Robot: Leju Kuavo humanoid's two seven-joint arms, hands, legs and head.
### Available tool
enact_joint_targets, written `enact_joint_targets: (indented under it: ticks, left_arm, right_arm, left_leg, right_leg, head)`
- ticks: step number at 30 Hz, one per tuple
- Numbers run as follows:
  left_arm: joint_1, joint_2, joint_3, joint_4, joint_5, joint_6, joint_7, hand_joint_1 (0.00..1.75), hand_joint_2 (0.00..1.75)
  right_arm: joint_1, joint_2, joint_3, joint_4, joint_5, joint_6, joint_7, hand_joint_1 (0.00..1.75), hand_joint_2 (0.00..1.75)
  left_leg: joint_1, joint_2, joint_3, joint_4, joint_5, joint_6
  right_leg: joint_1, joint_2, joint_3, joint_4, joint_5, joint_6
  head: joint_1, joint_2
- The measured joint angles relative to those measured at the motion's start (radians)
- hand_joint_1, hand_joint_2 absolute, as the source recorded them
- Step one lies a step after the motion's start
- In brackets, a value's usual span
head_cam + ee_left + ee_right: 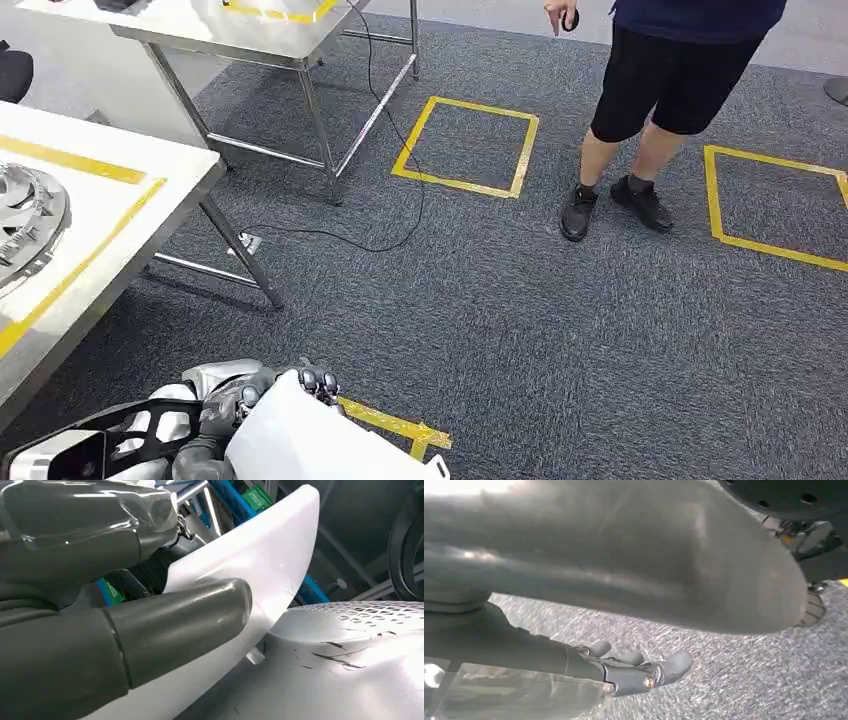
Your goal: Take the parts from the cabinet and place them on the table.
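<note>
White part carried low over the carpet

White part (300, 440), a smooth curved plastic panel, sits in the robot's left hand (235, 400) at the lower edge of the head view, thumb (175, 625) pressed on one face, dark fingers (318, 380) hooked over its top edge. On the left, a tabletop (120, 210) edged with yellow tape bears a silver wheel cover (25, 220). A black cable (400, 180) trails over grey carpet (520, 320). Farther right stands a person (660, 90) in black shorts. The right hand (634, 670) hangs over carpet, fingers loosely apart, holding nothing.
</note>
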Motion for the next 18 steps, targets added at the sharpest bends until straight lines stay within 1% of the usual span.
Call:
enact_joint_targets:
  ticks: [1,2,3,4,5,6,7,8,9,10,13,14,15,16,17,18]
  left_arm:
    - [0.000,0.001,0.000,0.001,0.000,0.000,0.000,1.75,0.00]
    - [0.000,0.001,0.000,0.001,0.000,0.000,0.000,1.75,0.00]
    - [0.000,0.001,0.000,0.001,0.003,0.000,0.005,1.75,0.00]
    - [-0.002,0.001,0.001,0.001,0.010,0.001,0.019,1.75,0.00]
    - [-0.004,0.001,0.002,0.000,0.010,0.005,0.031,1.75,0.00]
    - [-0.005,0.001,0.002,0.001,0.008,0.013,0.042,1.75,0.00]
    - [-0.007,0.001,0.002,0.001,0.008,0.016,0.046,1.75,0.00]
    - [-0.006,0.002,0.002,0.001,0.007,0.016,0.049,1.75,0.00]
    - [-0.006,0.003,0.003,0.001,0.006,0.017,0.052,1.75,0.00]
    - [-0.006,0.003,0.003,0.000,0.006,0.017,0.053,1.75,0.00]
    - [-0.006,0.003,0.003,0.000,0.006,0.017,0.053,1.75,0.00]
    - [-0.005,0.002,0.003,0.000,0.006,0.018,0.053,1.75,0.00]
    - [-0.012,-0.002,0.000,0.001,0.004,0.021,0.055,1.75,0.00]
    - [-0.009,-0.002,-0.003,0.005,0.000,0.022,0.059,1.75,0.00]
    - [-0.009,-0.002,-0.005,0.005,-0.006,0.026,0.064,1.75,0.00]
    - [-0.009,-0.002,-0.007,0.005,-0.018,0.036,0.071,1.75,0.00]
  right_arm:
    - [0.001,0.000,0.003,0.000,0.002,0.000,0.000,0.00,0.00]
    - [0.001,0.001,0.006,0.000,0.004,0.000,0.000,0.00,0.00]
    - [0.001,0.002,0.007,0.000,0.006,0.000,0.000,0.00,0.00]
    - [0.001,0.003,0.009,0.000,0.005,0.000,0.000,0.00,0.00]
    - [0.002,0.005,0.011,0.000,0.005,0.000,0.000,0.00,0.00]
    - [0.003,0.008,0.015,0.001,0.003,0.000,0.000,0.00,0.00]
    - [0.002,0.007,0.016,0.001,0.002,0.000,0.000,0.00,0.00]
    - [0.002,0.007,0.017,0.001,0.002,0.000,0.000,0.00,0.00]
    - [0.001,0.009,0.018,0.002,0.002,0.000,0.000,0.00,0.00]
    - [-0.001,0.009,0.020,0.002,0.002,0.000,0.000,0.00,0.00]
    - [-0.001,0.009,0.020,0.002,0.002,0.000,0.000,0.00,0.00]
    - [0.000,0.009,0.020,0.002,0.002,0.000,0.000,0.00,0.00]
    - [0.004,0.008,0.021,0.002,0.002,0.000,0.000,0.00,0.00]
    - [0.008,0.004,0.022,0.002,0.002,0.001,0.000,0.00,0.00]
    - [0.007,0.004,0.022,0.002,0.002,0.001,0.000,0.00,0.00]
    - [0.007,0.004,0.022,0.002,0.001,0.001,0.000,0.00,0.00]
  left_leg:
    - [0.000,0.000,-0.002,-0.004,0.015,0.003]
    - [-0.001,0.004,0.019,-0.054,0.050,0.008]
    - [-0.004,0.014,0.060,-0.134,0.092,0.017]
    - [-0.013,0.043,0.112,-0.231,0.134,0.031]
    - [-0.028,0.101,0.147,-0.299,0.141,0.046]
    - [-0.030,0.102,0.147,-0.302,0.136,0.049]
    - [-0.033,0.088,0.144,-0.303,0.137,0.051]
    - [-0.034,0.075,0.143,-0.304,0.139,0.054]
    - [-0.035,0.062,0.142,-0.308,0.142,0.058]
    - [-0.028,0.048,0.156,-0.328,0.151,0.064]
    - [-0.026,0.047,0.159,-0.329,0.153,0.065]
    - [-0.020,0.045,0.161,-0.333,0.158,0.065]
    - [-0.016,0.006,0.163,-0.347,0.169,0.068]
    - [-0.015,-0.036,0.162,-0.344,0.170,0.066]
    - [-0.013,-0.050,0.162,-0.342,0.169,0.064]
    - [-0.010,-0.066,0.163,-0.339,0.168,0.059]
  right_leg:
    - [0.004,-0.007,0.002,0.000,-0.002,-0.002]
    - [0.008,-0.016,0.005,0.000,-0.004,-0.004]
    - [0.011,-0.024,0.009,0.000,-0.005,-0.006]
    - [0.014,-0.032,0.013,0.000,-0.008,-0.007]
    - [0.016,-0.039,0.017,-0.001,-0.010,-0.006]
    - [0.023,-0.049,0.017,-0.001,-0.013,0.000]
    - [0.018,-0.058,0.017,-0.002,-0.014,0.002]
    - [0.017,-0.072,0.020,-0.003,-0.016,0.006]
    - [0.018,-0.085,0.025,-0.009,-0.015,0.009]
    - [0.023,-0.092,0.029,-0.012,-0.018,0.014]
    - [0.023,-0.091,0.027,-0.011,-0.018,0.014]
    - [0.021,-0.085,0.022,-0.007,-0.020,0.015]
    - [0.008,0.018,-0.056,0.171,-0.101,0.009]
    - [-0.005,0.027,-0.132,0.308,-0.132,0.027]
    - [-0.011,0.028,-0.118,0.273,-0.110,0.041]
    - [-0.017,0.031,-0.083,0.193,-0.072,0.057]
  head:
    - [0.000,0.000]
    - [0.000,0.000]
    - [0.000,0.000]
    - [0.000,0.000]
    - [0.000,0.000]
    - [0.003,0.000]
    - [0.001,0.000]
    - [0.002,0.000]
    - [0.001,0.000]
    - [0.002,0.000]
    - [0.002,0.000]
    - [0.001,0.000]
    - [0.008,0.000]
    - [0.008,0.000]
    - [0.007,0.000]
    - [0.008,0.000]
